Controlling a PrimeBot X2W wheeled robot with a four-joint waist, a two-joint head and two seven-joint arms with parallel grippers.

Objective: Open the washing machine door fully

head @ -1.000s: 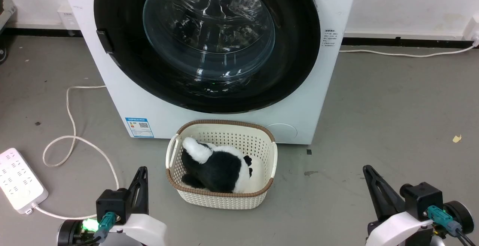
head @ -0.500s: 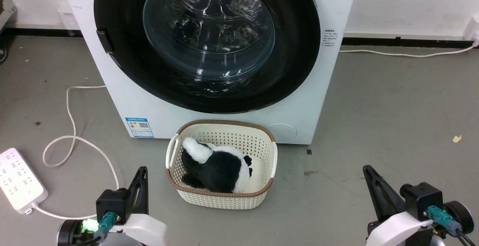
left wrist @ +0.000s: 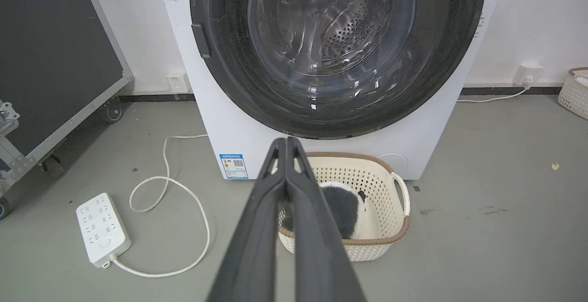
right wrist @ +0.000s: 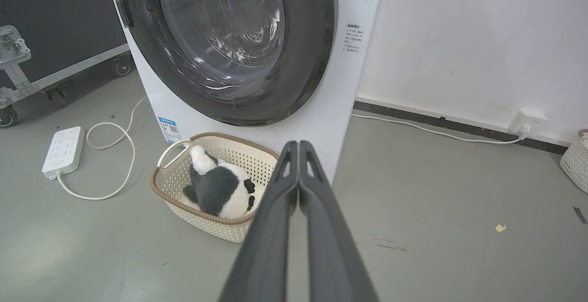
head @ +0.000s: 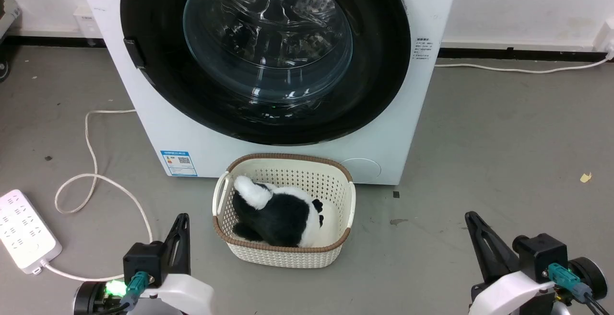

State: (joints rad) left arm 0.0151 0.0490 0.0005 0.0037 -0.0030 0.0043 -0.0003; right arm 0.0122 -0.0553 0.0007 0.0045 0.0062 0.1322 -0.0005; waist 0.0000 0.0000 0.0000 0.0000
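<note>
Facing outward, washing machine door [head: 266, 53], closed flush

Grey concrete floor [head: 503, 137], white wall [head: 518, 3], black baseboard [head: 518, 52], dark wheeled panel [left wrist: 50, 54]

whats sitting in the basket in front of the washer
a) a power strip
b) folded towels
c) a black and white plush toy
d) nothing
c: the basket on the floor in front of the washing machine holds a black and white plush toy.
</note>
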